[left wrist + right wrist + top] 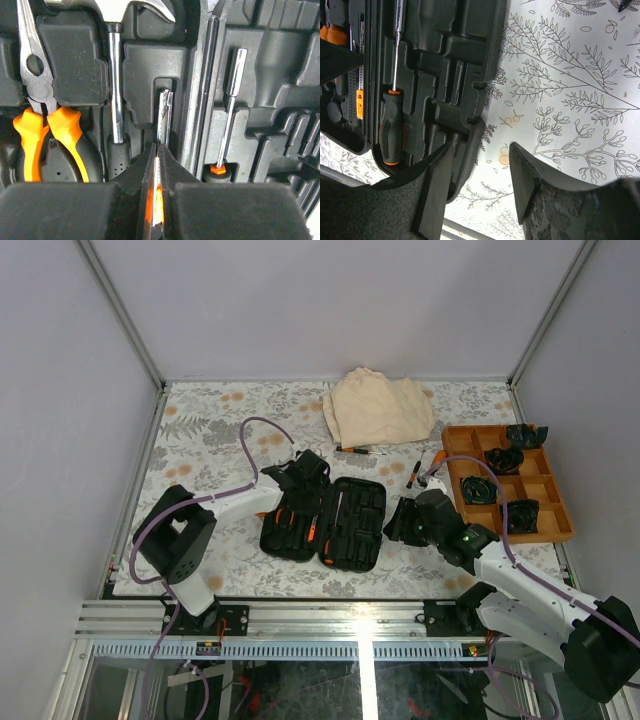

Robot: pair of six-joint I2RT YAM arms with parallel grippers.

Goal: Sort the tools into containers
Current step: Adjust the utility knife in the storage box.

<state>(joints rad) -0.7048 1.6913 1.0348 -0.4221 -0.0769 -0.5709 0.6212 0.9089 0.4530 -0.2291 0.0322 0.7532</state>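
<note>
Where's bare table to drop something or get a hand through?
Free: far-left table, between cloth and left wall; near strip in front of the case. Crowded: between case and tray, filled by the right gripper and loose tools.

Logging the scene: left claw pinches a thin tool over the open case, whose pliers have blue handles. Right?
No: the pliers have orange handles, per the left wrist view. The left claw does pinch a thin tool over the open case.
</note>
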